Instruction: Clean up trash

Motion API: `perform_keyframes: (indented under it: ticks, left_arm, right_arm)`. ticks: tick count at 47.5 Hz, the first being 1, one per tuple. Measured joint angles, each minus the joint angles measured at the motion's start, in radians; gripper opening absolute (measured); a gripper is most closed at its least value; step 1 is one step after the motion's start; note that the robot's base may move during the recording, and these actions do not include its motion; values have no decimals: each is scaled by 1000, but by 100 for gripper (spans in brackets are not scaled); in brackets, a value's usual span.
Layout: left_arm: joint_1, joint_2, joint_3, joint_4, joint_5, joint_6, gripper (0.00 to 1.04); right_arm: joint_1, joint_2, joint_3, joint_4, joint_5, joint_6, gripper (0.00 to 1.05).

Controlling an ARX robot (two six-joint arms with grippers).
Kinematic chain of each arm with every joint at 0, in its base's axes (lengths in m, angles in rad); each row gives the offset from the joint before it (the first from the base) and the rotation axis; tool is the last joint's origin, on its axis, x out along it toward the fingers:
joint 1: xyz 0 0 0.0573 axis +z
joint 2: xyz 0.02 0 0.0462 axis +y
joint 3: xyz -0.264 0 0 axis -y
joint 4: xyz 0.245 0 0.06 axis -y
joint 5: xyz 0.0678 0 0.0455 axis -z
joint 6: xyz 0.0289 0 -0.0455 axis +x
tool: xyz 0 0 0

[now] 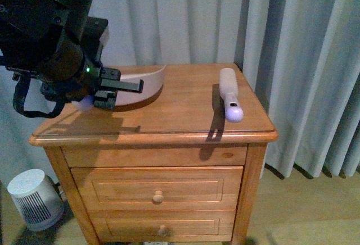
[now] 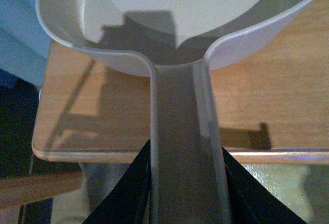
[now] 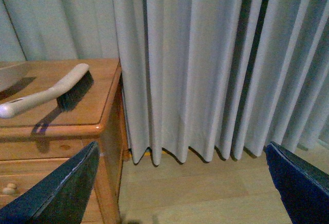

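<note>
**Desk:** What are the grippers doing?

**Photographer:** The left gripper (image 2: 186, 172) is clamped on the handle of a white dustpan (image 1: 147, 82), its scoop over the wooden nightstand (image 1: 180, 118). The right gripper (image 3: 180, 183) hangs beside the nightstand with its jaws wide apart, facing grey curtains (image 3: 205, 54).

**Desk:** And the trash?

**Photographer:** The tissue wad can't be made out. A brush (image 1: 230, 96) lies well apart from the dustpan.

Front view facing nightstand (image 1: 180, 113), right wrist alongside, sharing brush (image 1: 230, 94)
</note>
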Motion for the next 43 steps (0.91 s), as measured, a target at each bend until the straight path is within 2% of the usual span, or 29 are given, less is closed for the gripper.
perform_keyframes:
  ticks: [4,12,17,22,29,34,43]
  left_arm:
    - [-12,-66,-61,117,-5,41,29]
    - [-35,-233,-226,410,-91,175,28]
    - [-55,-441,-426,679,-94,246,28]
    - [-85,-663,-606,808,-86,278,28]
    - [-135,-978,-804,855,-92,320,28]
    - [-157,-1170,-892,823,-90,338,28]
    - [-153,-1546,-1041,641,-90,321,28]
  right_arm:
    - [0,0,0,0,0,0,97]
    - [0,0,0,0,0,0,97]
    - [0,0,0,0,0,0,97]
    - [0,0,0,0,0,0,97]
    - [0,0,0,0,0,0,97]
    - [0,0,0,0,0,0,97]
    - [0,0,0,0,0,0,97]
